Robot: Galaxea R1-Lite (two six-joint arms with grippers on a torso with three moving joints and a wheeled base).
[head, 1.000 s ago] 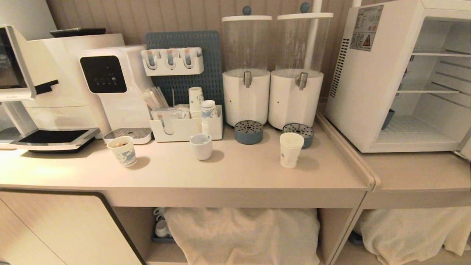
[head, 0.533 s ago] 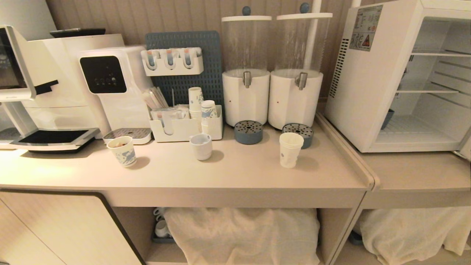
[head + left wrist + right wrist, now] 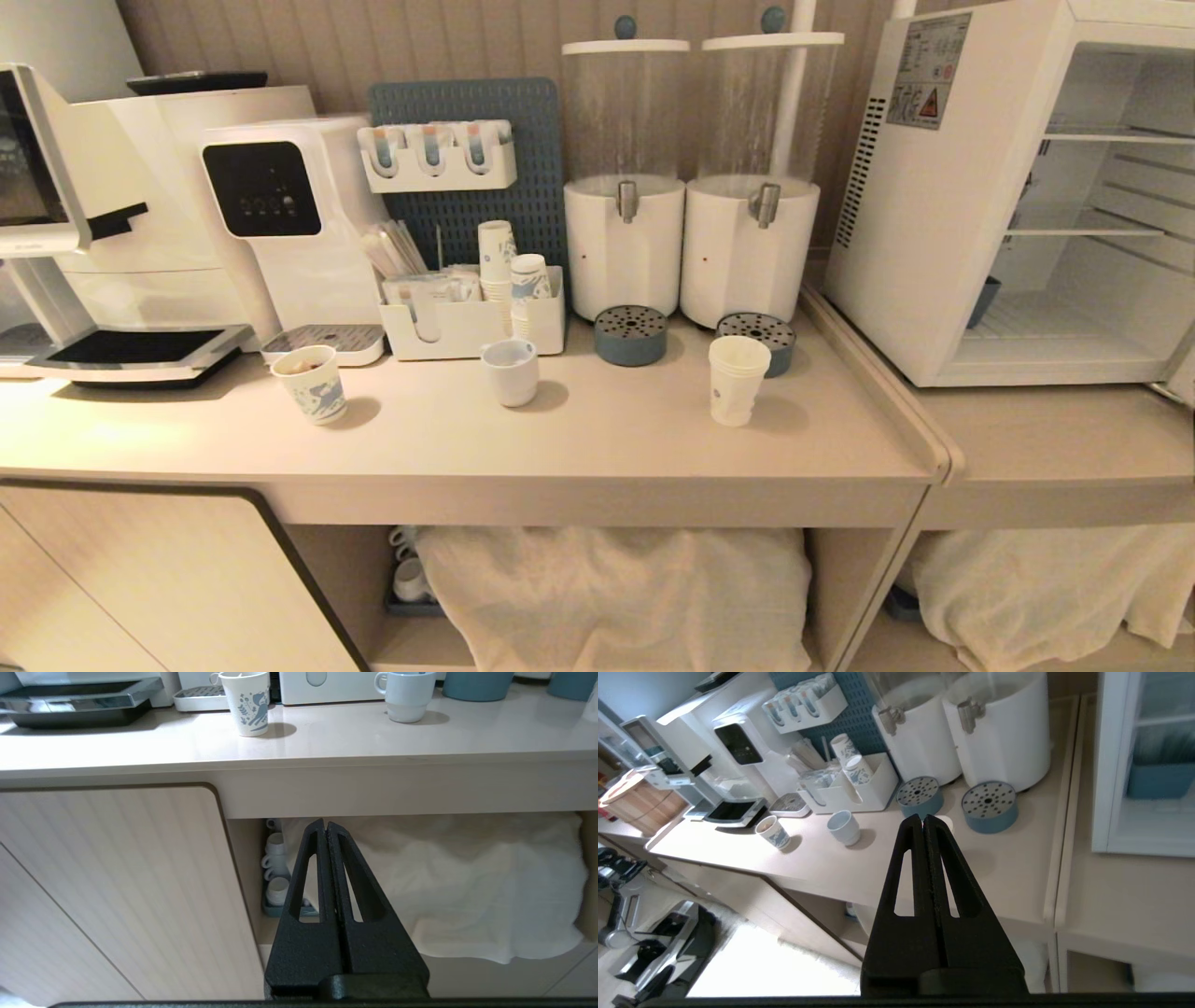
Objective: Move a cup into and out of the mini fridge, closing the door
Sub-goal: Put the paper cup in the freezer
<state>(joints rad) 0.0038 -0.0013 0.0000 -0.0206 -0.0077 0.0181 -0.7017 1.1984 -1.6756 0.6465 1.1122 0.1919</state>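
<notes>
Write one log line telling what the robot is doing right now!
cup: on counter, untouched | mini fridge: open, shelves bare | right gripper: shut, above counter, aimed at cup | left gripper: shut, parked below counter

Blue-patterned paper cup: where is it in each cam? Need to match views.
Head view: patterned paper cup stands on the counter's left part, just in front of the drip tray.
Left wrist view: cup on the counter, above the cabinet door.
Right wrist view: cup in front of the same drip tray.
Shared landmark: the white mug, next cup along the counter.
</notes>
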